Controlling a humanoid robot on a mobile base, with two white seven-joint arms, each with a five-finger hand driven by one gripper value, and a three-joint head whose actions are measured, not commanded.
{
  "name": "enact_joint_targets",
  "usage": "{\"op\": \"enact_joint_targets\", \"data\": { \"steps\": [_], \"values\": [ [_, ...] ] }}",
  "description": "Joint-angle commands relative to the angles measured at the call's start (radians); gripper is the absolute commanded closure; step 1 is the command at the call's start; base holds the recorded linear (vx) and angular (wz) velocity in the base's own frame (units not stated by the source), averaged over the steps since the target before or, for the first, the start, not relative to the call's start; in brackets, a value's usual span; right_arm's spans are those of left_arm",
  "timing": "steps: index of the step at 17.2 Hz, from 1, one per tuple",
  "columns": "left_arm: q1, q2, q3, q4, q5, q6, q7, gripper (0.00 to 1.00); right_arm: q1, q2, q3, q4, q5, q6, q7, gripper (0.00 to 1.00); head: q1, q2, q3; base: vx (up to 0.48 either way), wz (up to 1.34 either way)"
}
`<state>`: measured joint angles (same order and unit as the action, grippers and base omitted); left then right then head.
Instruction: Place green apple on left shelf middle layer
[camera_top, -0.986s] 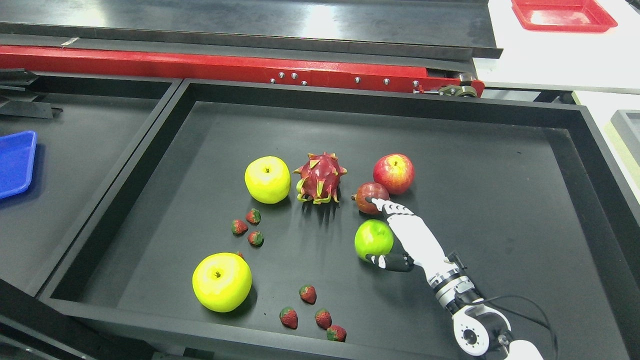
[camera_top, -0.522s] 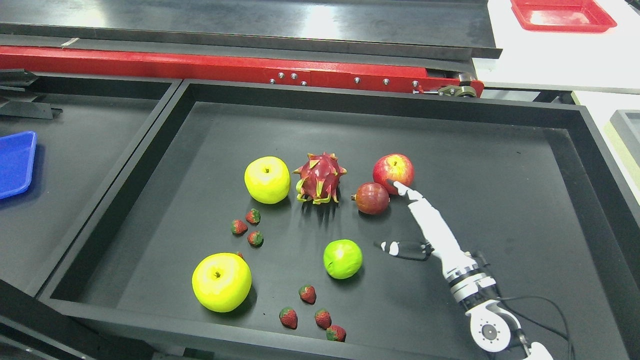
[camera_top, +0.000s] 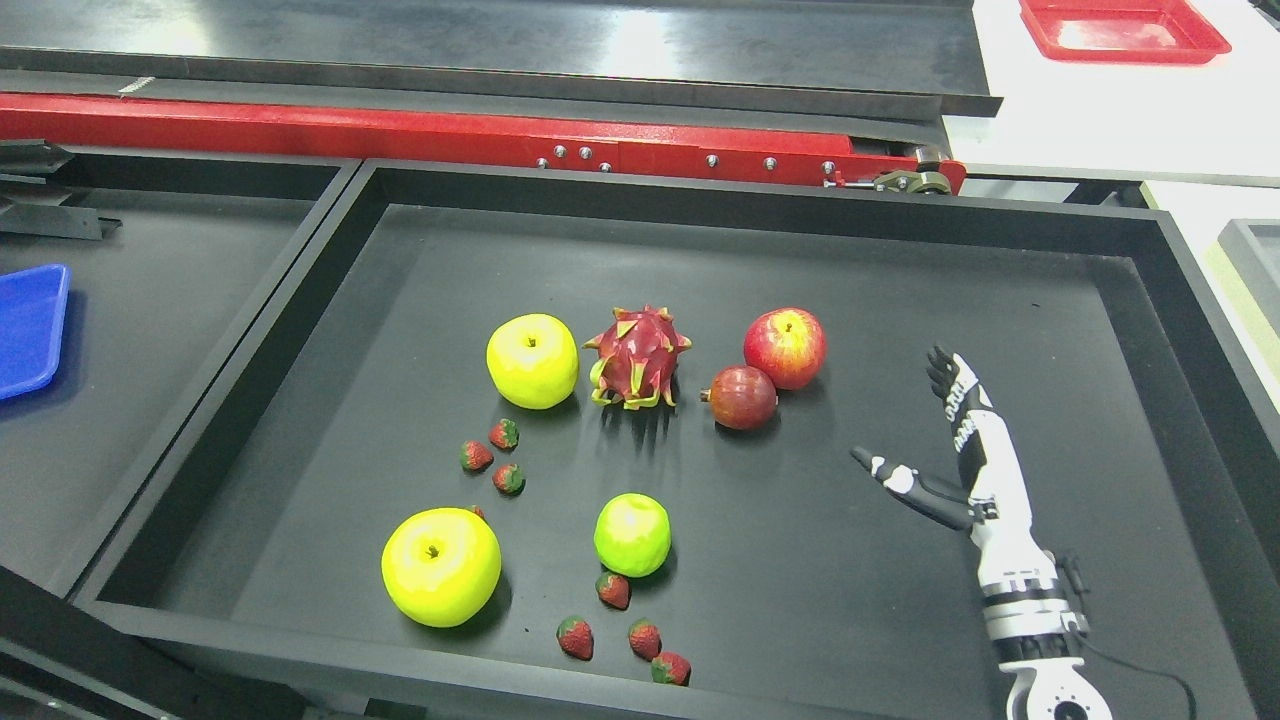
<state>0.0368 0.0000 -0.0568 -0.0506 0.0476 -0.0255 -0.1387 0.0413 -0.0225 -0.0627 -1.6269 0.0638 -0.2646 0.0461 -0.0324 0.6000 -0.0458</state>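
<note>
While nothing is gripped, the right hand (camera_top: 960, 450) is held spread wide over the tray (camera_top: 900, 215), thumb out. The green apple (camera_top: 632, 534) is seen near the front, touching a strawberry (camera_top: 613, 590), well apart from the hand. Pomegranate (camera_top: 742, 397) and red apple (camera_top: 785, 347) are farther back.

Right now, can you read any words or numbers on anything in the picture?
No words, labels or numbers can be read.
The right hand has small dark marks on its fingers, too small to read.
The green apple, the other fruit and the black tray carry no print.
</note>
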Motion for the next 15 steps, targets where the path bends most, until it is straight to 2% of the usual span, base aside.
{"op": "enact_joint_targets", "data": {
  "steps": [1, 7, 15],
  "values": [
    [0.000, 0.017, 0.000, 0.000, 0.000, -0.001, -0.001, 0.00, 0.077, 0.005, -0.034, -0.057, -0.125, -0.007, -0.012, 0.00, 0.0000, 0.000, 0.000, 0.010, 0.00],
    [0.000, 0.017, 0.000, 0.000, 0.000, 0.001, -0.001, 0.00, 0.123, 0.005, 0.063, -0.056, -0.124, -0.001, -0.015, 0.00, 0.0000, 0.000, 0.000, 0.002, 0.00],
    [0.000, 0.017, 0.000, 0.000, 0.000, 0.001, 0.001, 0.00, 0.124, 0.005, 0.064, -0.056, -0.124, -0.001, -0.017, 0.00, 0.0000, 0.000, 0.000, 0.000, 0.00]
  ]
}}
